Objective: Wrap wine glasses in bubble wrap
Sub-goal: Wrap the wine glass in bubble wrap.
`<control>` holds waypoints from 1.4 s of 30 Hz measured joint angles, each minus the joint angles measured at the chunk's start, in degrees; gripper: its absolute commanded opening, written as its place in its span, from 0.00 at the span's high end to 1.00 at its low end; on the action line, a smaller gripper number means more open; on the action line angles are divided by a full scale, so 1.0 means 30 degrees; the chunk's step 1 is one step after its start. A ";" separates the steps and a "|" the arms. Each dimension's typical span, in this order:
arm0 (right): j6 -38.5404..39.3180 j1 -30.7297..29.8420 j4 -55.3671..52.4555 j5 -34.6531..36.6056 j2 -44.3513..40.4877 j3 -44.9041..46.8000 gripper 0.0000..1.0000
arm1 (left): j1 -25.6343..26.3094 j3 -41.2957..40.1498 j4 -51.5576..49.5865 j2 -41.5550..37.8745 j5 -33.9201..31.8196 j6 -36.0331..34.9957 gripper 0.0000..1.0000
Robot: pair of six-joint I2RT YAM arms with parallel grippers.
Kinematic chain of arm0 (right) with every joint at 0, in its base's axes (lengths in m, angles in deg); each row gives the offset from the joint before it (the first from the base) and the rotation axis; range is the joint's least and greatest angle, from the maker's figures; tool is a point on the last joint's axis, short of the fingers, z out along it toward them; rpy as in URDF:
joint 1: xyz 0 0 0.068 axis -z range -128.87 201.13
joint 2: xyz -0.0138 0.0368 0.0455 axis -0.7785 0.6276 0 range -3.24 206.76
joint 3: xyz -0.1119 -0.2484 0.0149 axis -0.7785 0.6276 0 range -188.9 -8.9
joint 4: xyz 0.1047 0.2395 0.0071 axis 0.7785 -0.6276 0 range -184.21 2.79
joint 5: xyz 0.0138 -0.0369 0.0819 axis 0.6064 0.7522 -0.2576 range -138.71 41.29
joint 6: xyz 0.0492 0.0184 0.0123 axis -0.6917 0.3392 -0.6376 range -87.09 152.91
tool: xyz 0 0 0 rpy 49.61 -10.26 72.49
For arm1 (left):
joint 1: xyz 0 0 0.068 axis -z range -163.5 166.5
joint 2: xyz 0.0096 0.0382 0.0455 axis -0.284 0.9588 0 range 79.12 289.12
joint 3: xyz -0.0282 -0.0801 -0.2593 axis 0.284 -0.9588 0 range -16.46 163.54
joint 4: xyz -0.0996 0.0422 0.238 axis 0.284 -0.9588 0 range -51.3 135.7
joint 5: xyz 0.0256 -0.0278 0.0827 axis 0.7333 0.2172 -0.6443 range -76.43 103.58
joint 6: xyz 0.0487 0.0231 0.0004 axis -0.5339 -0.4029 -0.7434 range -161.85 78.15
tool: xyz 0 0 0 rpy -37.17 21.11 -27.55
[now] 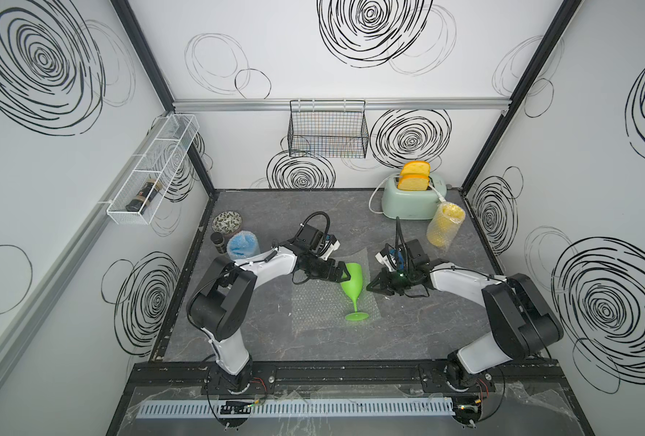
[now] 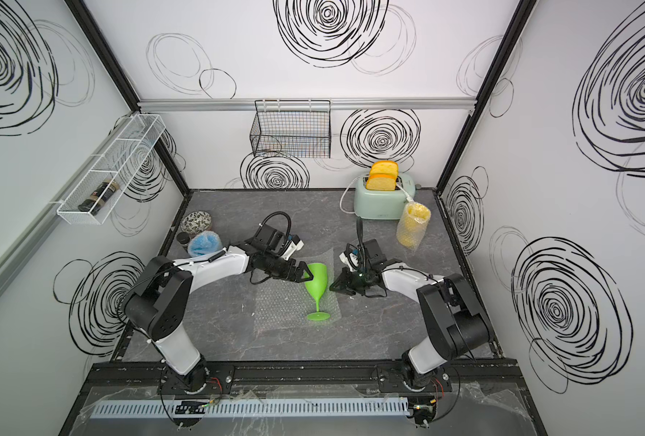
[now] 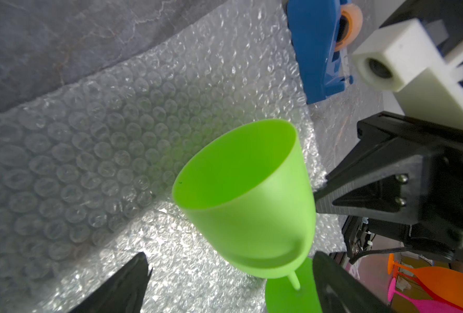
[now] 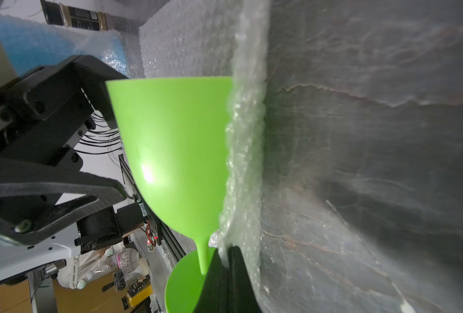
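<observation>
**Position.** We find the green opaque plastic stemmed goblet (image 1: 353, 281) lying on its side on a clear sheet of bubbled plastic film (image 1: 313, 302). The film is spread on the dark grey marbled counter (image 1: 407, 332). The goblet's long axis runs front to back, with the mouth toward the rear wall and the round foot toward the arm bases. It lies near the film's right-hand edge, between the two arms.

**Fingers.** The right fingers (image 4: 235, 284) are pressed fully together on that edge of the film, just beside the lower bowl. In the right wrist view the film rises along the goblet's flank. The left fingers (image 3: 122, 287) stand wide apart and hold nothing. They are at the bowl, on the side away from the pinched edge; we cannot confirm contact.

**Judgement.** The pinched edge lies parallel to the goblet's axis. Carrying it over the bowl toward the left arm would begin the wrap, with the left fingers placed to steady the bowl.

**Other items.** A yellow goblet (image 1: 445, 224) and a blue goblet (image 1: 242, 245) sit already in film, well apart.

**Writing.** The label on the dark jar (image 1: 143, 196) in the white wire wall rack (image 1: 169, 128) is too small to read. We find no other legible marks.
</observation>
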 measured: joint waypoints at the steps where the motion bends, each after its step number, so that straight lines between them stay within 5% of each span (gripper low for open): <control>1: -0.0080 -0.0175 0.0000 0.0029 -0.0044 -0.0102 1.00 | 0.0000 -0.0058 0.0036 -0.0095 0.0102 0.0029 0.03; 30: -0.2135 -0.4721 -0.0015 0.1625 0.1020 -0.2951 0.93 | -0.0903 -0.2310 0.3140 -0.1698 0.1552 0.3228 0.00; 42: -0.2266 -0.4816 0.0022 0.1814 0.1151 -0.3024 0.86 | -0.0889 -0.2266 0.2769 -0.1311 0.0539 0.2973 0.19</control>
